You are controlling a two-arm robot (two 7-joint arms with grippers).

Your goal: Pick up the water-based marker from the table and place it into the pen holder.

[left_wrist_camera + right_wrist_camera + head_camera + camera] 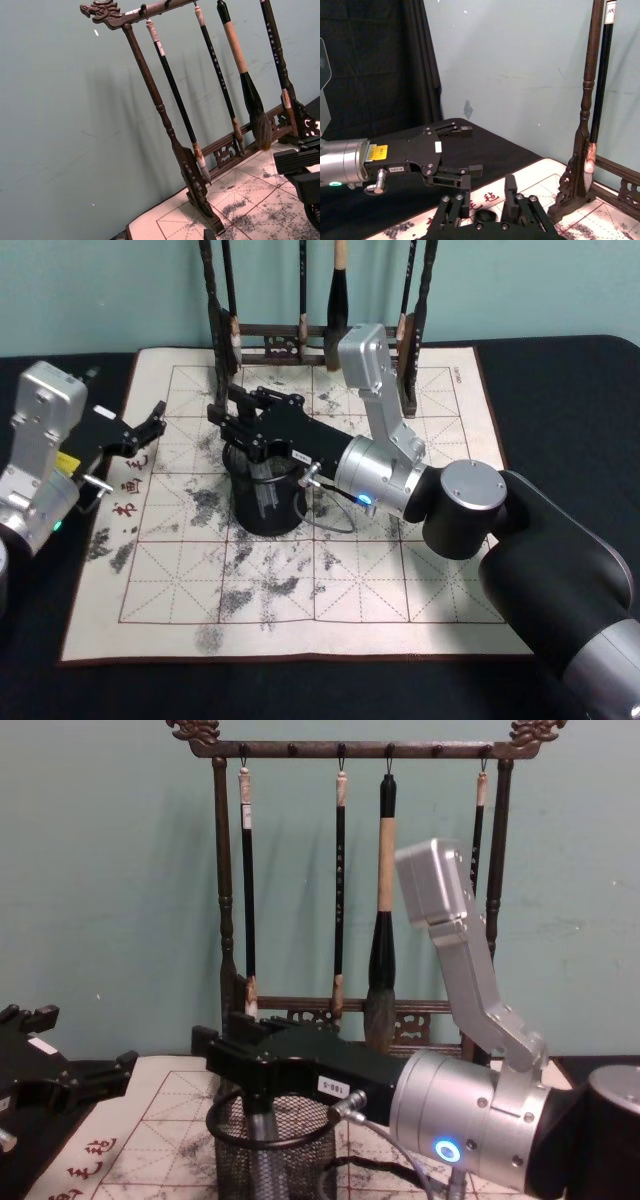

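The pen holder (262,508), a short black mesh cup, stands on the ink-stained grid mat of the table (420,580), left of centre. In the chest view a pale grey shaft, the marker (259,1158), stands upright inside the pen holder (312,1156). My right gripper (226,406) hovers just above the cup's rim, open, with the marker's black top end between its fingers (512,196). My left gripper (153,426) hangs open and empty over the mat's left edge, apart from the cup. It also appears in the right wrist view as the left gripper (465,151).
A tall dark carved brush rack (320,340) with several hanging brushes stands at the mat's far edge, close behind the right arm. The rack (165,125) shows near the left wrist. Black tabletop surrounds the mat, and the mat's near half is bare.
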